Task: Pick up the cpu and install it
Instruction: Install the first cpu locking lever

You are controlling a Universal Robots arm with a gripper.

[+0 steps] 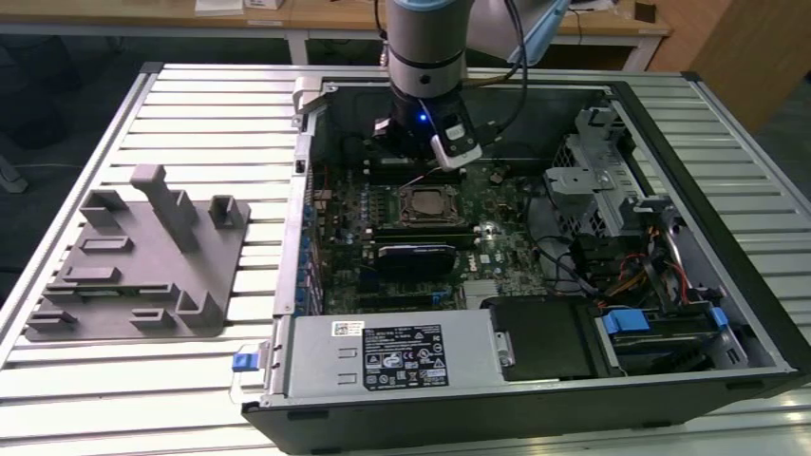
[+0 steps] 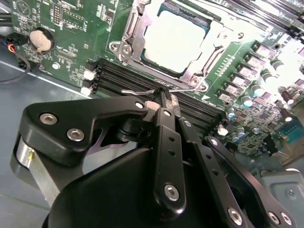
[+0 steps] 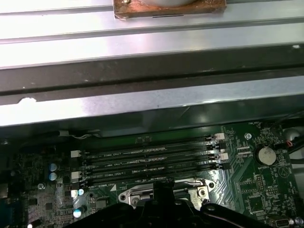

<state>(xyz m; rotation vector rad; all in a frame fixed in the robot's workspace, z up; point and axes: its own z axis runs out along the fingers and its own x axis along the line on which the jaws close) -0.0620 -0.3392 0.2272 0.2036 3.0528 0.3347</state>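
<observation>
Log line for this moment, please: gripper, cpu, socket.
gripper: shut, tip at lever | cpu: in socket, inside open case | arm: over motherboard

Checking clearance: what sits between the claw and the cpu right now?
In the second wrist view, the socket's wire lever and the metal socket frame lie between the claw and the cpu, seated in the socket.

The gripper (image 3: 164, 189) hides most of the socket frame (image 3: 138, 194) (first wrist view).
</observation>
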